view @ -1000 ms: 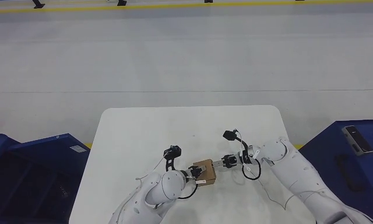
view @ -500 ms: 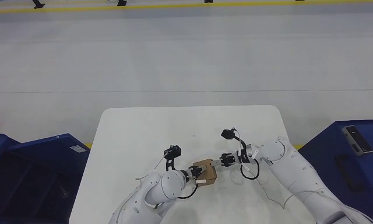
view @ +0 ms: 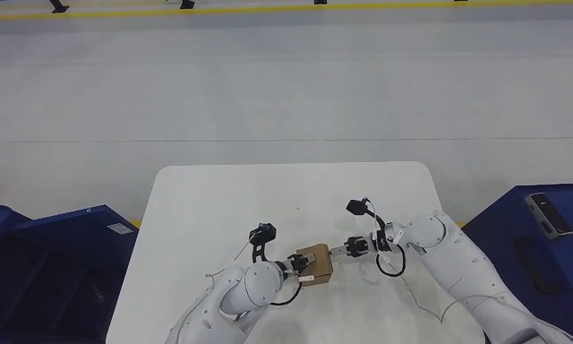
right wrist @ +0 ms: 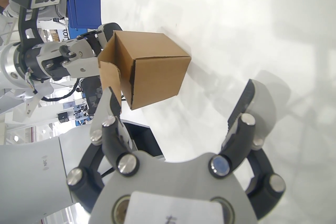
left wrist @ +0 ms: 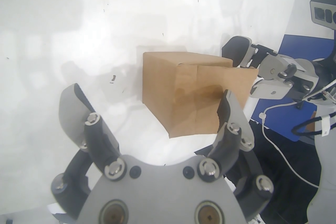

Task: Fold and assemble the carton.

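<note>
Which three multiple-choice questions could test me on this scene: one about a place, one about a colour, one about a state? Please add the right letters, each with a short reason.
1. Where does the carton stand?
A. in a blue bin
B. on the white table, between the left claw and the right claw
C. on the floor

2. What colour is the carton?
A. white
B. blue
C. brown

3. How is the left claw?
A. open, fingers spread
B. shut on the carton
C. shut on nothing

Answers:
1. B: the top view shows it on the table with a claw at each side.
2. C: both wrist views show brown cardboard.
3. A: the left wrist view shows its fingers wide apart.
</note>
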You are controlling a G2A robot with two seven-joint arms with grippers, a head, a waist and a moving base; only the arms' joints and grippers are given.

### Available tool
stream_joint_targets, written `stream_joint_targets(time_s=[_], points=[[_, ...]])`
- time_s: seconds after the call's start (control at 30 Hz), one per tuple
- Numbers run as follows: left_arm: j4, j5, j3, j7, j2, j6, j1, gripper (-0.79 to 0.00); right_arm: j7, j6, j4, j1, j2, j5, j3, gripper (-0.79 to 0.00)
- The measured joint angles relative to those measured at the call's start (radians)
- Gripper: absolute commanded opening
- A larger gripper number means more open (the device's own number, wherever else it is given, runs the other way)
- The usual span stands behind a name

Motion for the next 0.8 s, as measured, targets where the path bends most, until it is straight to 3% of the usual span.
stream_joint_targets(time_s=[0.8], points=[[0.019,-0.005,0.006,-0.005,-0.007,-0.004,-0.012,0.000,-0.024,-0.010,0.055,0.041,-0.034,-0.004,-0.063,0.000]])
